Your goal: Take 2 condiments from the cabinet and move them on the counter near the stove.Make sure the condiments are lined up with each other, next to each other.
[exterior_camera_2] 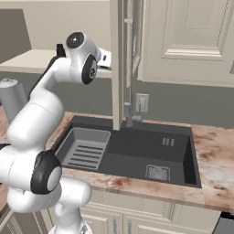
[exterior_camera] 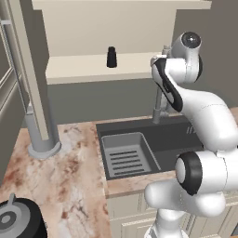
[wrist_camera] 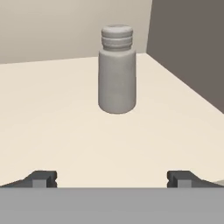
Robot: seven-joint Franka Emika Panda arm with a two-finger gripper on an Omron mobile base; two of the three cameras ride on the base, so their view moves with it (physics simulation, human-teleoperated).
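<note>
The pale grey condiment bottle point(wrist_camera: 117, 70) with a ribbed rounded cap stands upright on the cream cabinet shelf point(wrist_camera: 65, 122), near the shelf's right corner. My gripper point(wrist_camera: 112, 179) is open and level with the shelf. The bottle stands ahead of the fingertips point(wrist_camera: 43, 178), centred between them and not touched. The black tapered shaker point(exterior_camera: 111, 56) stands further left on the same shelf point(exterior_camera: 79, 69), and its top point(exterior_camera_2: 60, 48) peeks from behind my arm. The veined counter point(exterior_camera: 69, 172) lies below. The stove is out of view.
A dark ribbed sink point(exterior_camera: 139, 148) with a faucet point(exterior_camera: 160, 109) lies under the shelf. A grey cylinder point(exterior_camera: 42, 139) stands on the counter at the left. A tall cabinet side panel point(exterior_camera_2: 117, 64) hangs right of my hand. A dark round pot point(exterior_camera: 14, 218) sits at the lower left.
</note>
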